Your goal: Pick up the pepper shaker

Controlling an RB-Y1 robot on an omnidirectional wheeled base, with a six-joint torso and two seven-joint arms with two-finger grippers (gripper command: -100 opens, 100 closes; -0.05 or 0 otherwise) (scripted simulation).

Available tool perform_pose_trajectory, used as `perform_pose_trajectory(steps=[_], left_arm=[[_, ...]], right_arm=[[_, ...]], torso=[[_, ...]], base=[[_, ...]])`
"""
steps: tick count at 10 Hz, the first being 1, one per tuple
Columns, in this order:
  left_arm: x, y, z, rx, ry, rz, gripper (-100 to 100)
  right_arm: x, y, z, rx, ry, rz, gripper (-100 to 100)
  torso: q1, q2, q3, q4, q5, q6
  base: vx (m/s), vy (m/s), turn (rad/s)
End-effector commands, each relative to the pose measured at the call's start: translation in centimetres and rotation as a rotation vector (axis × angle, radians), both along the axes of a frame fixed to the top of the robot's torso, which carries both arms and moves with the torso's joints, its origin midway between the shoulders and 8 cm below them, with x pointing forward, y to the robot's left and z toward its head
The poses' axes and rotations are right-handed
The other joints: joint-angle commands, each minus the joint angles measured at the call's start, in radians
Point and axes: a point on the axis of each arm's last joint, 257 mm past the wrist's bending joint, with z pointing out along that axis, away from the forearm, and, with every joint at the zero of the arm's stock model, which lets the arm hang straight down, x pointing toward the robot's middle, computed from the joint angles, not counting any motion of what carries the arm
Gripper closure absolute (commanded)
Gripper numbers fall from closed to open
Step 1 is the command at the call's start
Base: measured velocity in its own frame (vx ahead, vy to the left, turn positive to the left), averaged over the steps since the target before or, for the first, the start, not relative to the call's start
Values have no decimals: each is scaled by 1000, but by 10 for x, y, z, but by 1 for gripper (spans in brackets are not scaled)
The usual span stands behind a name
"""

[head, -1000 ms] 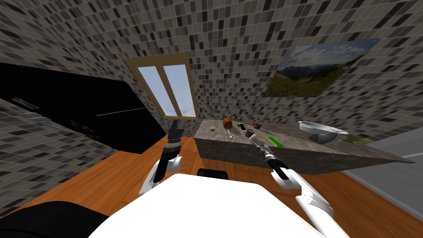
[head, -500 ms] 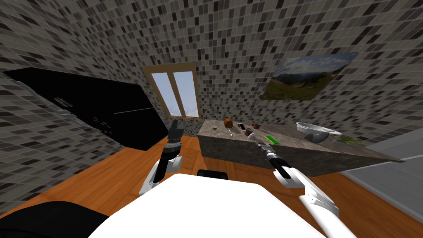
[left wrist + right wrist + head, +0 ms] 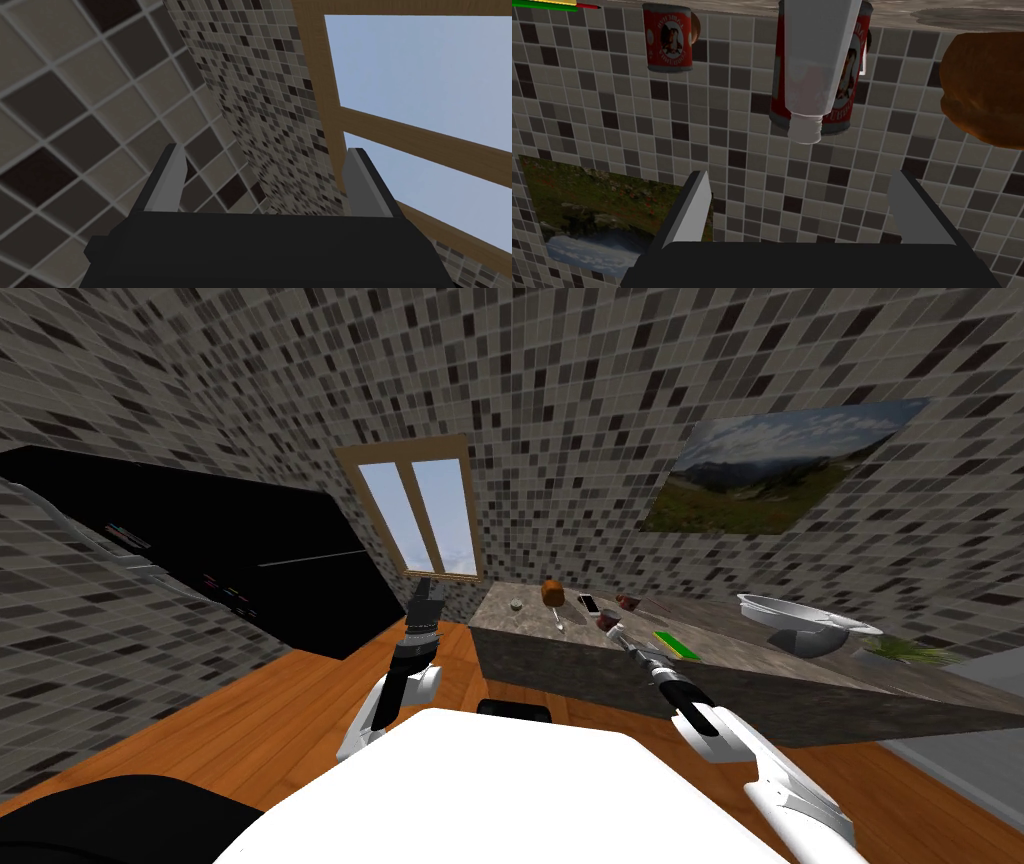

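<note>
The pepper shaker (image 3: 810, 75) is a pale, translucent white bottle with a ribbed cap, standing on the mottled stone counter (image 3: 740, 633). My right gripper (image 3: 799, 180) is open, and the shaker lies just ahead of its fingertips, not between them. A red printed can (image 3: 847, 95) stands right behind the shaker. In the head view my right gripper (image 3: 622, 638) reaches over the counter's near edge by that can (image 3: 606, 620). My left gripper (image 3: 265, 150) is open and empty, raised off the counter's left end (image 3: 425, 593).
On the counter are a second red can (image 3: 667, 38), a brown loaf (image 3: 984, 90), a phone (image 3: 589, 604), a green flat item (image 3: 670, 643), a spoon, a small cup (image 3: 516, 605) and a white bowl (image 3: 800, 623). A black area (image 3: 230, 558) lies left.
The head view has swung, so the counter and wall picture sit differently. My right arm stays stretched toward the shaker; the left arm has not moved.
</note>
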Motion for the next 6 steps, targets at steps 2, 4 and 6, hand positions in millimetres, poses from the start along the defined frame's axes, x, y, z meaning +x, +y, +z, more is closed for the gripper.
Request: perform_pose_trajectory(steps=[2, 4, 6], left_arm=[[0, 0, 0, 0, 0, 0, 0], [0, 0, 0, 0, 0, 0, 0], [0, 0, 0, 0, 0, 0, 0]], right_arm=[[-10, 0, -9, 9, 24, 3, -100], [-9, 0, -6, 7, 19, 2, 0], [15, 20, -20, 27, 21, 25, -100]], torso=[[0, -1, 0, 0, 0, 0], [3, 5, 3, 1, 1, 0], [4, 12, 7, 2, 1, 2]], base=[[200, -66, 46], [50, -14, 8], [-15, -27, -281]])
